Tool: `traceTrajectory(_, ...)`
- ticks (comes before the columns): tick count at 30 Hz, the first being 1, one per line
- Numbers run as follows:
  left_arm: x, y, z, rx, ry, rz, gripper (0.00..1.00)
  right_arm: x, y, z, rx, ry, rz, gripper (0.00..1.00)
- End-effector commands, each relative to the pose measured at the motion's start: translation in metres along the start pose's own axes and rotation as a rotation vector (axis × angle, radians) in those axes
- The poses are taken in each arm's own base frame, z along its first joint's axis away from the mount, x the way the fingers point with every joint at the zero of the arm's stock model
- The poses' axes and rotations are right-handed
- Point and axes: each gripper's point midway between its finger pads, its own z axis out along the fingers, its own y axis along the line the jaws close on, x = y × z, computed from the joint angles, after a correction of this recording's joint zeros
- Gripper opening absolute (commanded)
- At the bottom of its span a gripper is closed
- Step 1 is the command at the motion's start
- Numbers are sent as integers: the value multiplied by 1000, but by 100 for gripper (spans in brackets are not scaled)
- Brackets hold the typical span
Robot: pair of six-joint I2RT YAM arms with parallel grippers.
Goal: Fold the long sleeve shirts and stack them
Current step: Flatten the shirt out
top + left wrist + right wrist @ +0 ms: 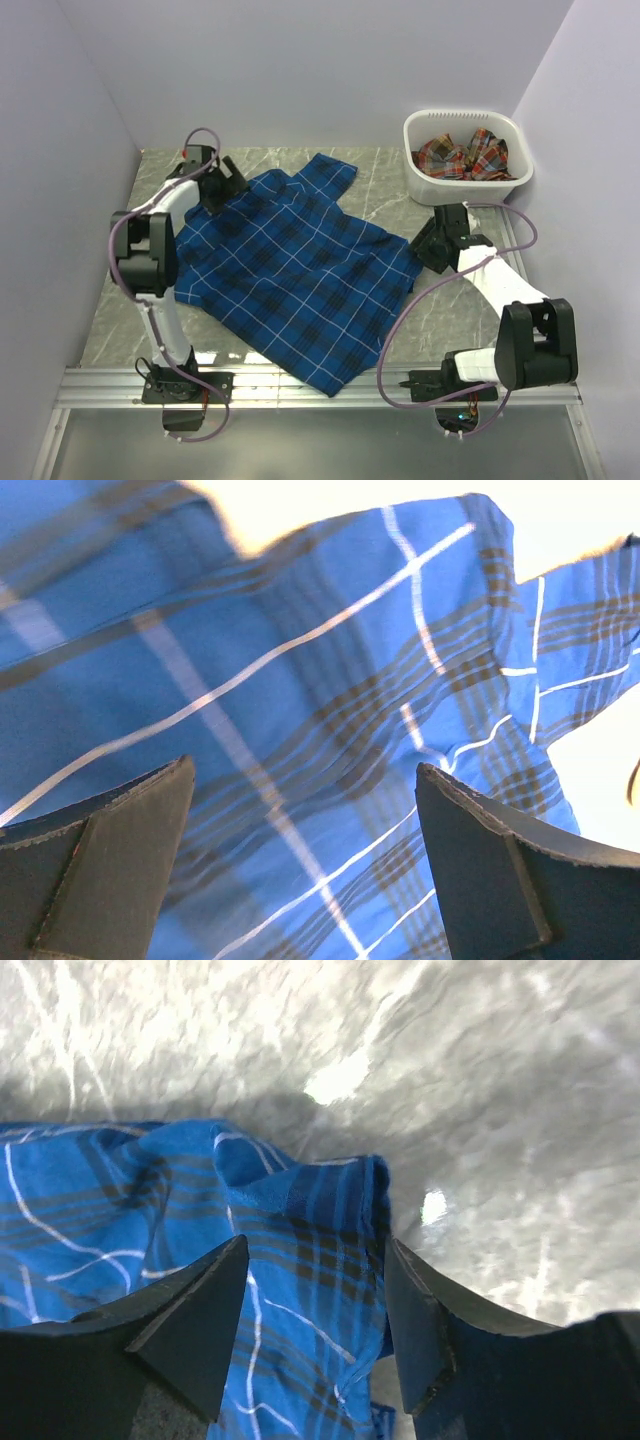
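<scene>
Shirt in royal blue plaid (300, 270), spread open and a little rumpled across the grey marbled table (385, 180), collar end toward the far wall, hem corner reaching the near edge between the two arm bases. Only from the top camera: a second, red-orange plaid shirt (460, 155) bunched inside the white basket (470, 190) at the far right corner, well apart from the blue one. Also only from above: where each arm stands, left gripper (225, 185) over the far left part of the blue shirt, right gripper (430, 245) at the shirt's right edge, just near of the basket. From up there, too small to judge either pair of jaws. Closer in, from the left wrist: left gripper (303, 767) with fingers spread wide, blue cloth (300, 660) lying below and between them, nothing pinched. From the right wrist: right gripper (315, 1250) with fingers partly apart, straddling a raised fold at the blue shirt's edge (300, 1200), bare marble (450, 1080) beyond it. Cannot tell from this view whether the pads already press on that fold or merely flank it.
</scene>
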Motion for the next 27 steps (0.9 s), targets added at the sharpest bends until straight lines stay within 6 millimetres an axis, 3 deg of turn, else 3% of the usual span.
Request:
traceTrajectory(1,-7,-41,17,107,-16,29,99,2,22,4,-137,24,41,63)
traceTrajectory(5,-11,-40,39,96,-21,22,99,7,18,15,-131,44,62,51)
traceTrajectory(8,-8,-26,55,41,-10,-3,99,3,3,21,-83,28,79,33)
traceTrajectory(9,-3,-20,62,23,2,-10,99,2,-2,21,-64,23,83,21)
traceTrajectory(12,1,2,74,-45,20,-60,99,-7,-22,21,10,8,110,9)
traceTrajectory(16,1,36,78,-116,24,-156,99,-33,-48,15,115,-65,158,8)
traceTrajectory(19,-6,49,72,-132,3,-198,98,-53,-42,10,118,-105,150,9)
traceTrajectory(21,-16,54,64,-134,-22,-214,98,-66,-30,8,89,-121,131,18)
traceTrajectory(23,-22,51,55,-125,-42,-211,98,-70,-21,5,67,-128,109,32)
traceTrajectory(24,-25,51,51,-126,-50,-208,98,-69,-13,3,44,-127,76,45)
traceTrajectory(26,-30,53,41,-142,-77,-205,99,-61,3,-3,-33,-95,40,61)
traceTrajectory(27,-32,56,39,-148,-84,-208,99,-55,5,-3,-47,-82,17,63)
